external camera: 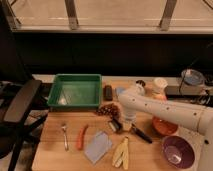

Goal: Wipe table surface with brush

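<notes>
Centrally over table surface (52,152), hand (127,125) grips brush (115,125), handle slanting lower right.

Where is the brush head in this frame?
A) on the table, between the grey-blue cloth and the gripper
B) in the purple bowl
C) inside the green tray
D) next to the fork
A: the brush sits on the table surface just beyond the cloth, its handle in the shut gripper at mid-table.

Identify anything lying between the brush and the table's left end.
The tool grips the small dark-headed brush mid-table. Leftward on the pale wooden table surface, a grey-blue cloth, an orange stick-shaped item and a metal fork lie in its path.
</notes>
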`<state>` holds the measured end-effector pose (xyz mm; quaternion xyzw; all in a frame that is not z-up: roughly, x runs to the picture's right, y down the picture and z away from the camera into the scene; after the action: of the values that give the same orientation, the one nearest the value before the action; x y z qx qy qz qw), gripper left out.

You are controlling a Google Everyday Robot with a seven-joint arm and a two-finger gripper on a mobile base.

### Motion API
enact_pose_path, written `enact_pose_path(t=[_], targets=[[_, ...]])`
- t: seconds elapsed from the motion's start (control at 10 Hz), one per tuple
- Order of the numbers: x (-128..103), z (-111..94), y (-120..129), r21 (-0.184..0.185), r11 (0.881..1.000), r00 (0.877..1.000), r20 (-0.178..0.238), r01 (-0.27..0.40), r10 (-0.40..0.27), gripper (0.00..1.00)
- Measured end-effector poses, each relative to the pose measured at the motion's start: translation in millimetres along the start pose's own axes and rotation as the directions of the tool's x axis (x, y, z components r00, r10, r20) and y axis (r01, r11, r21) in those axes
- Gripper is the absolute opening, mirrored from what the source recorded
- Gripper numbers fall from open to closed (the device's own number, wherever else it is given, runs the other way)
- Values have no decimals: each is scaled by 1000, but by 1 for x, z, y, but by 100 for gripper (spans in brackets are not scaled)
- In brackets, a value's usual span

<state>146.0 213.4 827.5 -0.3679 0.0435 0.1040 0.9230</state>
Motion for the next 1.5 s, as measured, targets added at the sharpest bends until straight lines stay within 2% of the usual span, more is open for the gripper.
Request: enact_pose_path(t=[0.4, 0.6, 0.8, 1.2, 1.5], targets=[[63, -2, -8, 9, 993, 992, -45, -116, 116, 0], [74, 2, -1, 0, 992, 990, -56, -128, 128, 0], [66, 5, 14, -17, 995, 994, -55, -100, 99, 0], [19, 4, 52, -39, 999, 1000, -9, 5, -5, 0], [-6, 3, 53, -37, 997, 998, 15, 62, -62, 0]])
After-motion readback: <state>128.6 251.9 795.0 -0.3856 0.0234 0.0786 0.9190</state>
